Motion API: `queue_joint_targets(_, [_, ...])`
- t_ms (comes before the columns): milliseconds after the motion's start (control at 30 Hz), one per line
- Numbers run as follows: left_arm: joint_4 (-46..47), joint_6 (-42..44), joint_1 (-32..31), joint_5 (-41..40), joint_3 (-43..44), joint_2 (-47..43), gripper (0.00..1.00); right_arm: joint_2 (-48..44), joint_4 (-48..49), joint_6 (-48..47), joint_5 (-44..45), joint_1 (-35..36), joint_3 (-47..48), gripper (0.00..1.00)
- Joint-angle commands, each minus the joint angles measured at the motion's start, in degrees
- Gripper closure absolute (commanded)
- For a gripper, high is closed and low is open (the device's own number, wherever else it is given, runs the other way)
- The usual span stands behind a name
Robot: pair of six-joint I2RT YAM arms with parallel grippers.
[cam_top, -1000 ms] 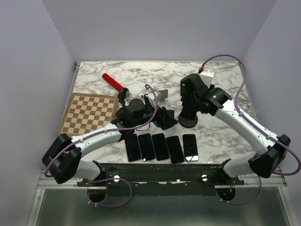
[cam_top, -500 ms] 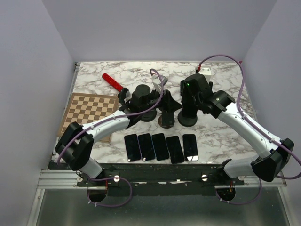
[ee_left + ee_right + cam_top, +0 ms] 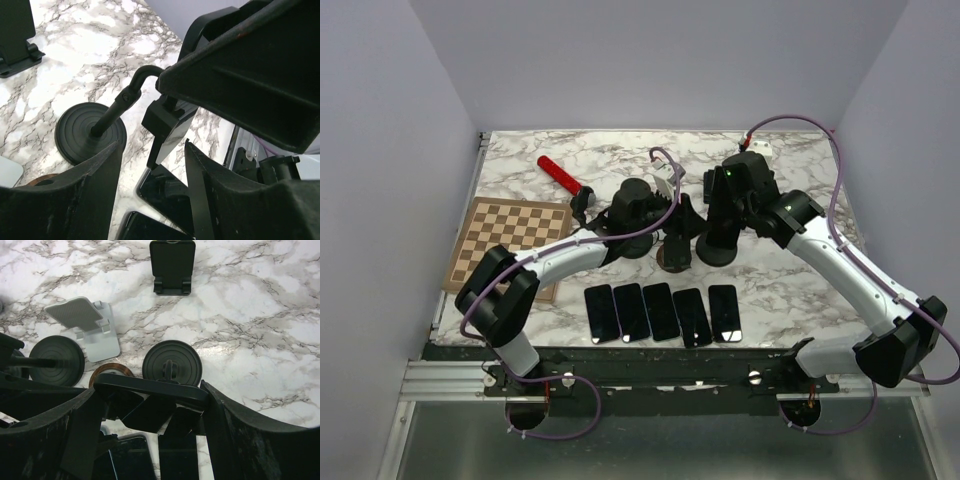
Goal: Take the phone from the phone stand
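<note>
A black phone (image 3: 150, 388) sits edge-up in the clamp of a black phone stand with a round base (image 3: 171, 362). My right gripper (image 3: 150, 387) is above the stand, and its fingers touch both long sides of the phone. In the top view the phone shows above the stand base (image 3: 717, 252), beside the right gripper. My left gripper (image 3: 678, 215) is open just left of it. In the left wrist view its fingers (image 3: 85, 190) straddle the stand's clamp (image 3: 167, 125) without touching; the gripper's gap (image 3: 151, 145) holds nothing.
Several phones lie flat in a row (image 3: 660, 312) near the front edge. A white stand (image 3: 85, 325), a small black stand (image 3: 171, 265), a brown round base (image 3: 112, 375) and another black round base (image 3: 55, 360) crowd the middle. A chessboard (image 3: 510, 238) and red cylinder (image 3: 560, 175) lie left.
My left arm has swung back and to the right, bringing its gripper beside the stand under the right gripper. The right gripper has shifted slightly and stays over the stand.
</note>
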Motion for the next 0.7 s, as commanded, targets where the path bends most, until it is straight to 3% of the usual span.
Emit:
queue_joint_targets(0, [3.27,-1.16,0.14,1.68,2.33,1.03,0.38,-0.57,1.25,-1.03,-1.88,-0.24,-1.36,0.99])
queue_joint_targets(667, [4.86,-2.27,0.14,4.24,4.47,4.12,0.57,-1.34,2.66,-2.41,-3.22,-0.34,-1.8,0.99])
